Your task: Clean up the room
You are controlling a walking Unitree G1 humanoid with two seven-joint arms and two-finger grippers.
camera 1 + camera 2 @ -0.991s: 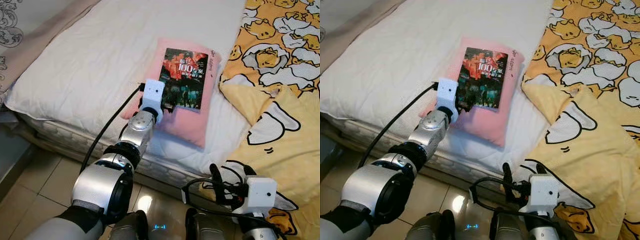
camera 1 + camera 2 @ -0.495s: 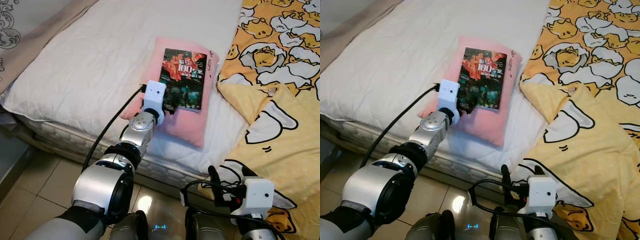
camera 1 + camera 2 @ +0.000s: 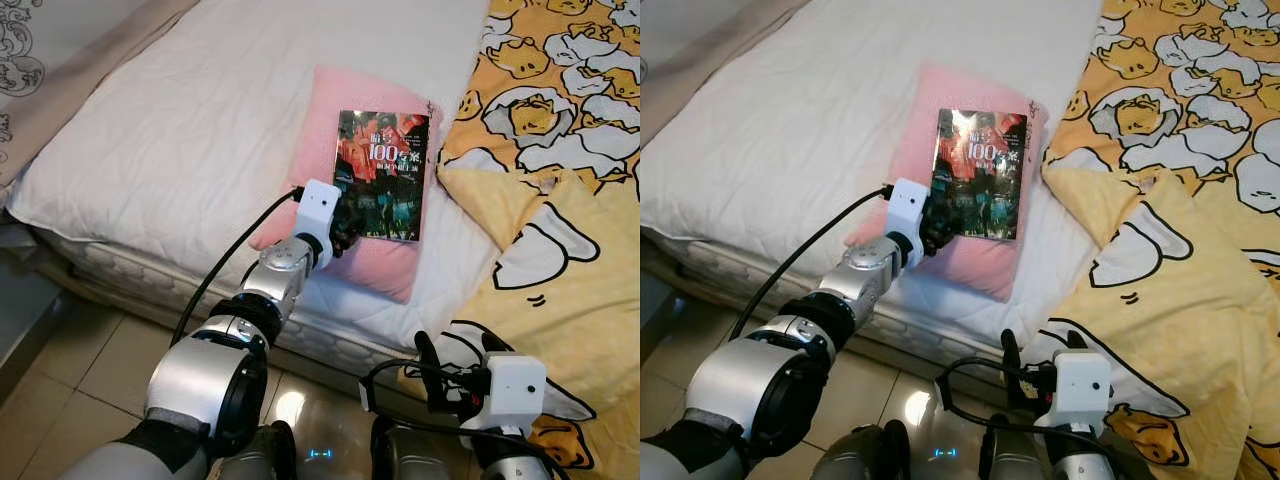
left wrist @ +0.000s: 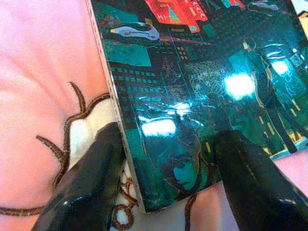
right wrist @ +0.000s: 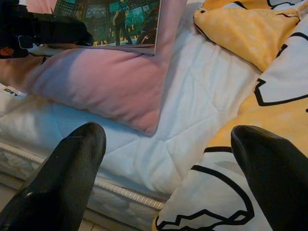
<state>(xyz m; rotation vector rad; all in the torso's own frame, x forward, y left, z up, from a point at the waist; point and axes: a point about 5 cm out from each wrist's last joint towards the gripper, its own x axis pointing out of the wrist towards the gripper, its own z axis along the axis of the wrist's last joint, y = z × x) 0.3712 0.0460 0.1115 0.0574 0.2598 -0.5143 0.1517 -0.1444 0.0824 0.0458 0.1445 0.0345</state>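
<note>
Reaching over the bed (image 3: 180,130), the left gripper (image 3: 343,232) has its fingers spread either side of the book's (image 3: 385,175) near corner, touching it. The book lies on a pink pillow (image 3: 322,130) mid-frame. Lower right, the right gripper (image 3: 450,375) hangs with fingers apart beside the yellow blanket (image 3: 560,250).

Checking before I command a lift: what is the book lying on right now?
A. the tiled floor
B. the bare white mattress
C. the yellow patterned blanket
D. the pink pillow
D: the book lies flat on the pink pillow, with the left gripper at its near corner, jaws either side of that corner.
</note>
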